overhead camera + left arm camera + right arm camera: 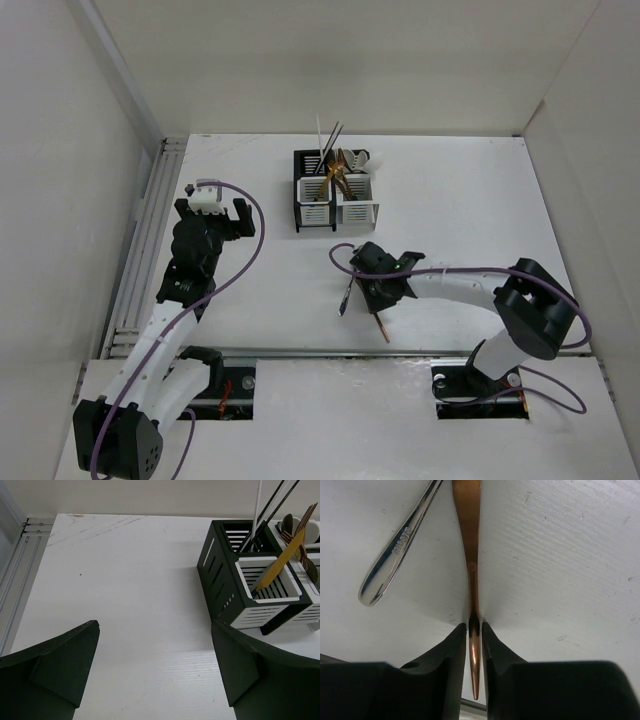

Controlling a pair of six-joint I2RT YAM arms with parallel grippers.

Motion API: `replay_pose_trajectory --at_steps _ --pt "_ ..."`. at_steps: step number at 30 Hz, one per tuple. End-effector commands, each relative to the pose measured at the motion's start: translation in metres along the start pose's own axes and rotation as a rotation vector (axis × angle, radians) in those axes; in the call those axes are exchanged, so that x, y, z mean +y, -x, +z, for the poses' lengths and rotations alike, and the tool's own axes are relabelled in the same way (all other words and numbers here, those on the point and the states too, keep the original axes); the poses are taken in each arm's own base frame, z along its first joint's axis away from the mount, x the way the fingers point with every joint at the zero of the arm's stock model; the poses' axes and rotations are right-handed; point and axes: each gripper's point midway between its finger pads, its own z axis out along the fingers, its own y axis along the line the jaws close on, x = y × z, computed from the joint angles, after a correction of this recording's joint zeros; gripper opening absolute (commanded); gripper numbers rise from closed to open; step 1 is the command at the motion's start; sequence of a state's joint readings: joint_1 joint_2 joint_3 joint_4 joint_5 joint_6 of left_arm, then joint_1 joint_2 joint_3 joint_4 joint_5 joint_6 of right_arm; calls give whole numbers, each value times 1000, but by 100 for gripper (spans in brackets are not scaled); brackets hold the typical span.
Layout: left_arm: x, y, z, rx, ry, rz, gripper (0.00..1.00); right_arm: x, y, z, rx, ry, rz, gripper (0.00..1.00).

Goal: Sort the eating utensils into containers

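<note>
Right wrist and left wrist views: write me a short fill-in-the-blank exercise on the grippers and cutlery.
The right gripper is around the handle of a ____-coloured utensil.
The silver handle beside it lies flat on the white ____.
The left gripper is open and holds ____.
The chopsticks stand in the ____ container.
Missing words: copper; table; nothing; black.

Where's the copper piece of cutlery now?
The copper piece lies near the table's front edge, between the right gripper's fingers, with a silver handle beside it.
</note>
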State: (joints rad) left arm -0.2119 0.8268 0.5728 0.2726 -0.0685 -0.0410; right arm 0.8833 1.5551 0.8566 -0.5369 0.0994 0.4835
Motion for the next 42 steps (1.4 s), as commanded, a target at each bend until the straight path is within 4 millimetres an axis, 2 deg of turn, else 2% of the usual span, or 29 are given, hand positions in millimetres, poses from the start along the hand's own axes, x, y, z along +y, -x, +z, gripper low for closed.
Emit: replay_pose_trajectory --at_steps 1,5,8,13,14,18,20,21,24,25,28,32,37,40,42 --pt "-4 34 -2 -88 -10 -3 93 -16 -27 14 103 -67 -39 27" --pt "-4 34 -2 -88 -10 -3 93 -18 -36 14 152 -82 -35 36" --pt "-4 34 -2 -88 -10 -3 93 -16 -37 14 165 -78 -24 35" --pt "-2 35 -2 -89 0 6 93 -21 -46 24 204 -115 -9 13" --pt "-2 35 -2 -89 0 6 93 -20 -45 27 204 -115 -9 0" --pt "-1 32 -2 -78 1 7 93 -28 -54 33 216 -154 26 0" --pt "0 32 -2 -79 10 7 93 -35 -49 27 162 -186 51 0" --pt "0 32 -2 -79 10 7 93 -33 -36 13 97 -175 75 0" --pt "1 32 -2 -79 10 16 93 -42 -24 -7 -13 -201 150 0" --pt "1 32 -2 -79 10 16 93 -42 -17 -20 -58 -193 187 0" --pt "0 34 0 -79 10 16 93 -47 -12 -37 -113 -202 235 0" --pt "0 37 0 -89 9 15 93 -55 -7 -50 -171 -226 293 0" --pt "0 37 0 -89 9 15 93 -57 38 -88 -375 -212 307 0" --pt "0 37 0 -89 9 15 93 -44 93 -132 -593 -130 254 0" --pt "0 37 0 -89 9 15 93 -30 144 -173 -796 -63 249 0"
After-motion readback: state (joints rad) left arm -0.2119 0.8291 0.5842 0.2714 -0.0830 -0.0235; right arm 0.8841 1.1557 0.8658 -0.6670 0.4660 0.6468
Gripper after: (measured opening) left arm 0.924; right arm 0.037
